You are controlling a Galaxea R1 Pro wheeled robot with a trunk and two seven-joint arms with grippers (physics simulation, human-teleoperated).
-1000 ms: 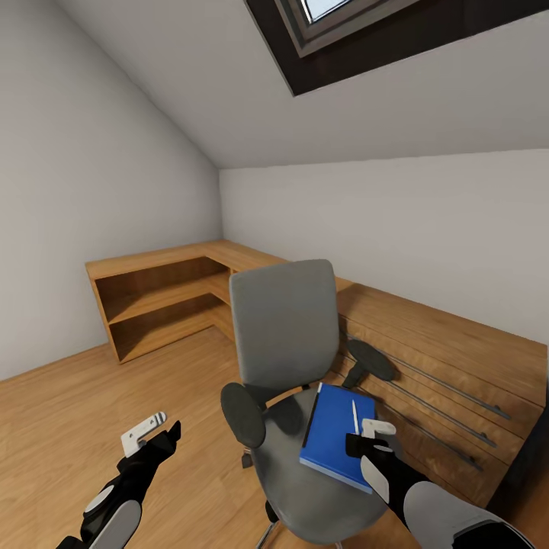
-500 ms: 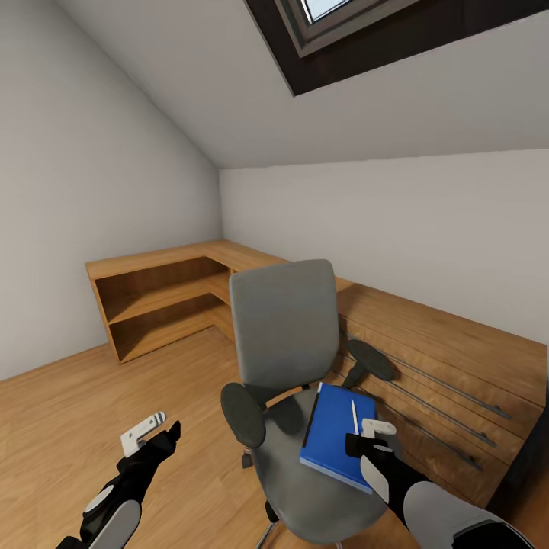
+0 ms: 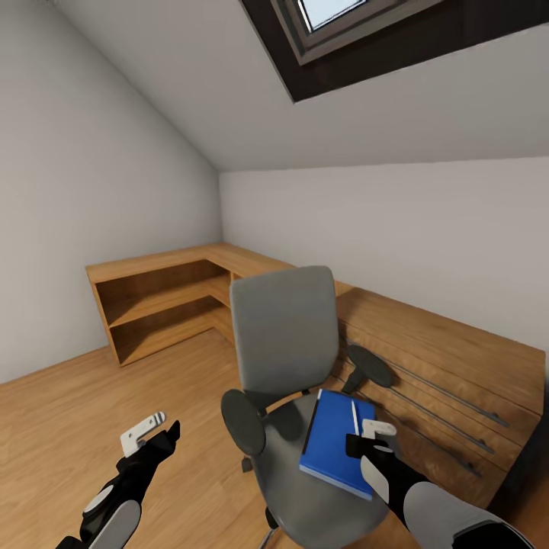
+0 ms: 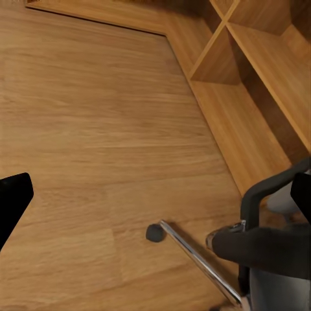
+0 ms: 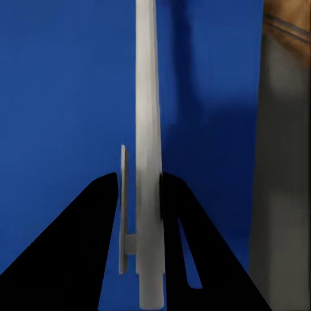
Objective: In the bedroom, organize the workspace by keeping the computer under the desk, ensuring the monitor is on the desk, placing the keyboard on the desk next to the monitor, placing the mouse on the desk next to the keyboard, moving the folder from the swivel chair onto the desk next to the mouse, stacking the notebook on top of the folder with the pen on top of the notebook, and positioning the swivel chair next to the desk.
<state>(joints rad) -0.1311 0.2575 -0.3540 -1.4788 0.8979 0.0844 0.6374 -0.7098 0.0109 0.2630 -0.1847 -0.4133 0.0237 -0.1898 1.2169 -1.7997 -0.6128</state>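
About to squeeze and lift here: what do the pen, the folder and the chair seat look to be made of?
The pen looks like smooth white plastic, matte and rigid. The folder reads as stiff blue card or plastic: a flat, even, slightly sheeny face. The swivel chair seat looks like grey woven fabric, dull with no highlights.

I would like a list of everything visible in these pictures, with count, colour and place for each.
swivel chair: one, grey with black armrests, in front of the wooden dresser.
folder: one, bright blue, lying on the chair seat.
pen: one, white, on the folder, between the right fingers.
dresser: one, light wood with bar handles, along the right wall.
shelf unit: one, light wood, in the corner.
skylight: one, dark frame, in the sloped ceiling.
left gripper: one, black and white, above the floor.
right gripper: one, shut on the pen.
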